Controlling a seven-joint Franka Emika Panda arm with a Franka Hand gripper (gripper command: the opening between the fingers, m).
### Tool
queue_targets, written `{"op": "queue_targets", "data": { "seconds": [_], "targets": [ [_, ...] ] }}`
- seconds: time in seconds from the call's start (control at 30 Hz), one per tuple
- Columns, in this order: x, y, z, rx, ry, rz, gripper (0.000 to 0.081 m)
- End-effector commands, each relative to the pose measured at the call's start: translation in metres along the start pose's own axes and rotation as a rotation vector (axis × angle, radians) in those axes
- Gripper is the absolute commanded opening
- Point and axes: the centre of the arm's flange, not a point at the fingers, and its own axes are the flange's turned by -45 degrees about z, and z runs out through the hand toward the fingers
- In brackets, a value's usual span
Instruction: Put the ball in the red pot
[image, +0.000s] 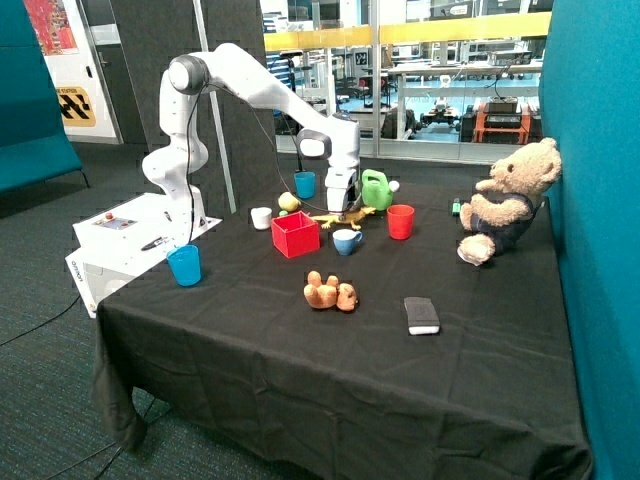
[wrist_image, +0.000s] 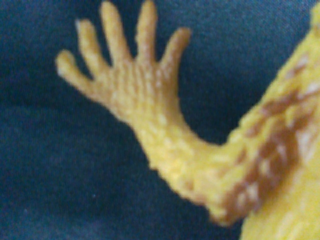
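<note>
Black cloth covers the table (image: 250, 350). Only the wrist view shows the yellow toy lizard's (wrist_image: 165, 145) splayed foot up close (fingers unseen, so I cannot tell the grip). Outside, the gripper (image: 341, 205) sits low over it. Behind the red pot (image: 295, 234), the ball (image: 289, 202) rests on cloth.
</note>
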Motion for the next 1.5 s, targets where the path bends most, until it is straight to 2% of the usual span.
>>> {"op": "queue_targets", "data": {
  "seconds": [0.0,0.77,1.2,1.47],
  "targets": [
    [0.002,0.001,-0.002,0.0047,0.0015,0.007,0.0808],
    [0.004,-0.005,0.002,0.0047,0.0015,0.011,0.0808],
    [-0.025,-0.028,-0.037,0.0046,0.0018,-0.116,0.0808],
    [-0.038,-0.037,-0.053,0.0046,0.0019,-0.169,0.0808]
  ]
}}
